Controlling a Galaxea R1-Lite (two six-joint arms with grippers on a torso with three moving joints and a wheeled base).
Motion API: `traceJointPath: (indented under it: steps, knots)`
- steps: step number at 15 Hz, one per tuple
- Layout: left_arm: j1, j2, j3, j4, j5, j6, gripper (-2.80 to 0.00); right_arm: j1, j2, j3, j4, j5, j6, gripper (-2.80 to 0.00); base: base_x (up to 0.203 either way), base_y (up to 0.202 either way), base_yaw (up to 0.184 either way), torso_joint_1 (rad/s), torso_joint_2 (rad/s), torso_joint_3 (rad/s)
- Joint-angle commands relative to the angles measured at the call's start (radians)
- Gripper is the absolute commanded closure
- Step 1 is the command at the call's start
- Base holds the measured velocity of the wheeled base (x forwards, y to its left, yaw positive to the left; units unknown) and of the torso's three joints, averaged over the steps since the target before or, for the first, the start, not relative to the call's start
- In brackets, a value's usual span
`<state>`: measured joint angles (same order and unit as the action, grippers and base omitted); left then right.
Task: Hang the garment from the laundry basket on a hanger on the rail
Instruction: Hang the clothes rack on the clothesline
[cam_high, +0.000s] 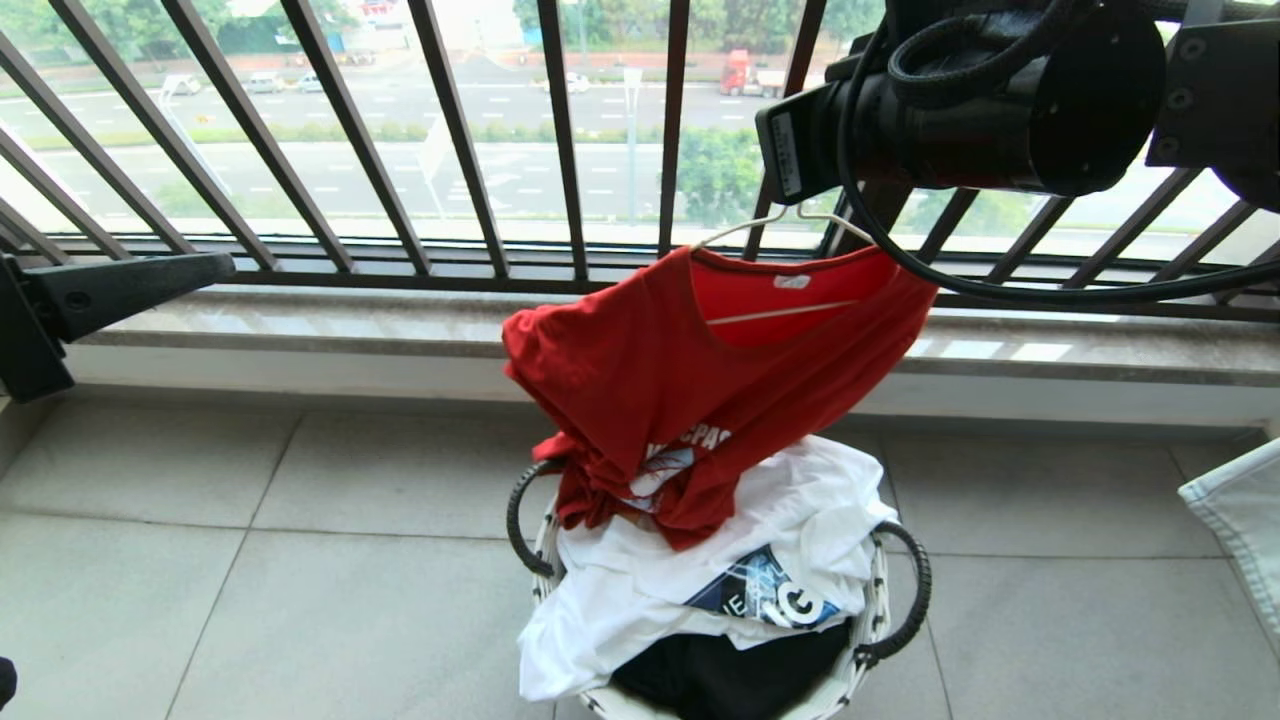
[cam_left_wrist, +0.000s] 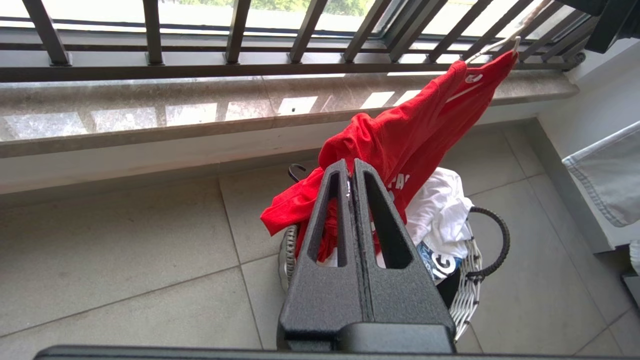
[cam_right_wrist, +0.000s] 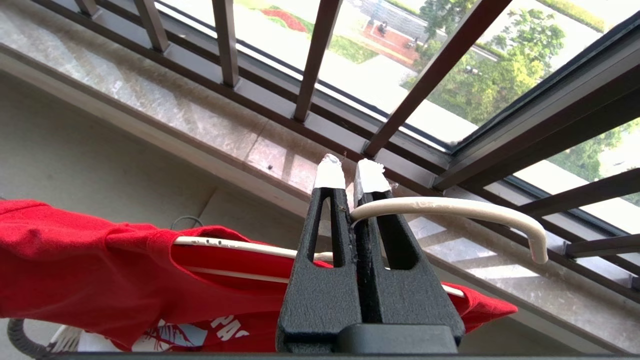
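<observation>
The laundry basket (cam_high: 868, 610) stands nearest on the floor tiles, with a white T-shirt (cam_high: 650, 590) spilling over its rim. Above it, the garment (cam_high: 650, 380) hangs on the hanger (cam_right_wrist: 450, 207), clamped at the neck by the right gripper (cam_right_wrist: 350, 172). The left gripper (cam_left_wrist: 351, 167) is pressed together, empty, at the left

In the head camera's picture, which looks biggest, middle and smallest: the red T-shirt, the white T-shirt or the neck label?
1. Red T-shirt, hanging on the hanger above the basket.
2. White T-shirt, partly covered by the red one, so its full size is unsure.
3. Neck label, by far the smallest.
</observation>
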<state>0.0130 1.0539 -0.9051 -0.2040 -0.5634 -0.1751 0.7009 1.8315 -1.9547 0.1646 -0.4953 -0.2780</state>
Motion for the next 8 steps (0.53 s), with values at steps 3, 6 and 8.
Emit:
traceJointPath:
  steps: [3,6,8]
  knots:
    - [0.001,-0.005,-0.003,-0.002,-0.009,0.009,0.0,0.002,-0.041,0.0,-0.021,-0.008,-0.023,0.0,0.0,0.0,0.0,-0.001,0.0,0.011]
    - [0.001,-0.005,-0.003,-0.002,-0.009,0.017,0.0,0.006,-0.049,0.001,-0.025,-0.013,-0.021,0.0,0.0,0.0,0.0,0.0,0.0,0.157]
    - [0.001,-0.006,-0.003,-0.002,-0.007,0.021,0.0,0.009,-0.049,0.002,-0.038,-0.014,-0.021,0.0,0.0,0.0,0.0,0.002,0.0,0.198]
